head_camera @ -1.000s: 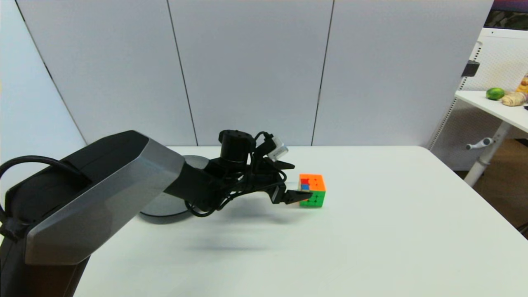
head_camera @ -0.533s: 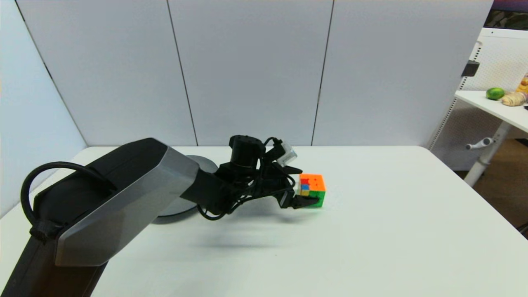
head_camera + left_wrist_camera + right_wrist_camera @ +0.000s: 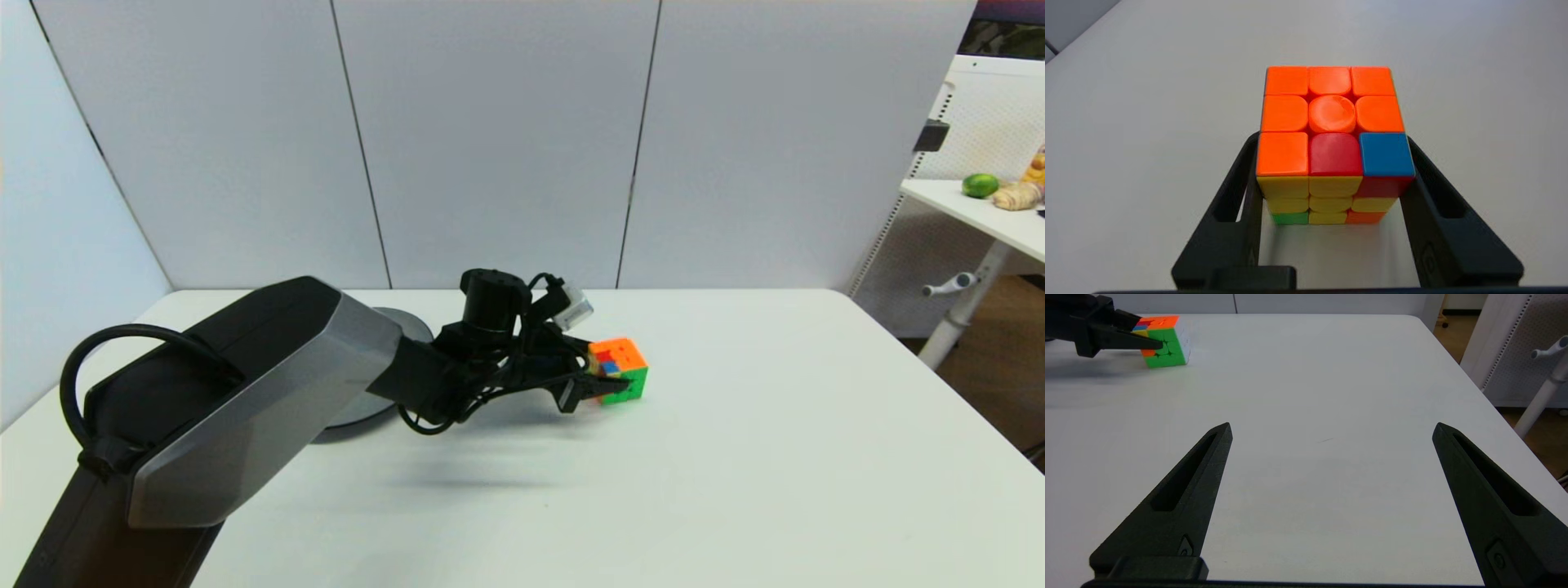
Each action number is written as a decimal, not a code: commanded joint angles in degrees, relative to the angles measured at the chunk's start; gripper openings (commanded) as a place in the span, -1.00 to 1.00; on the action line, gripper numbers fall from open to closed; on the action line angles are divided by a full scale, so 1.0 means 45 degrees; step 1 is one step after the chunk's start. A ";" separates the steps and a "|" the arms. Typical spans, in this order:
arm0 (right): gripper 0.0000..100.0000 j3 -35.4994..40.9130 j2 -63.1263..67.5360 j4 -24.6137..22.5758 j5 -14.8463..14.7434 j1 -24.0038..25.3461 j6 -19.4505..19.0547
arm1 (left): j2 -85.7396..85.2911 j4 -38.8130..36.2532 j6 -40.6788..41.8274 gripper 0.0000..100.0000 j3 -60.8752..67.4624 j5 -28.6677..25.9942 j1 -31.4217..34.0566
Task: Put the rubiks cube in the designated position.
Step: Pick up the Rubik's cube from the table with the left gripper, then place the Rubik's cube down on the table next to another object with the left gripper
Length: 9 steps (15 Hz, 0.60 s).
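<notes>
The rubiks cube (image 3: 622, 369) sits near the middle of the white table, orange face up and green side toward me, slightly tilted. My left gripper (image 3: 608, 367) reaches in from the left and is shut on it. In the left wrist view the cube (image 3: 1331, 118) is between both black fingers (image 3: 1241, 196), which press on its sides. The right wrist view shows the cube (image 3: 1165, 347) far off with the left finger across it. My right gripper (image 3: 1333, 426) hovers open over bare table, with nothing between its fingers, and is outside the head view.
A grey round plate (image 3: 343, 418) lies on the table behind and under my left arm, mostly covered by it. A side table (image 3: 980, 214) with fruit stands off to the right. The table's right edge (image 3: 1457, 363) is near my right gripper.
My left arm pushed forward to the right and its fingers shut on the cube. The cube now stands slightly tilted and turned, where before it stood square on the table.
</notes>
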 commanded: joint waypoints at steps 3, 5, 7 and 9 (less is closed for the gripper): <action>1.00 0.0000 0.0016 -0.0005 0.0004 0.0002 -0.0003 | -0.0504 0.0788 -0.0002 -1.00 -0.0196 -0.0035 -0.0026; 1.00 0.0000 0.0016 -0.0005 0.0004 0.0002 -0.0003 | -0.1129 0.1178 -0.0041 -1.00 -0.0235 0.0141 -0.0007; 1.00 0.0000 0.0016 -0.0005 0.0004 0.0002 -0.0003 | -0.1871 0.1569 -0.0022 -1.00 -0.0196 0.0668 0.0365; 1.00 0.0000 0.0016 -0.0005 0.0004 0.0002 -0.0003 | -0.2848 0.2389 0.0056 -1.00 -0.0196 0.1469 0.1009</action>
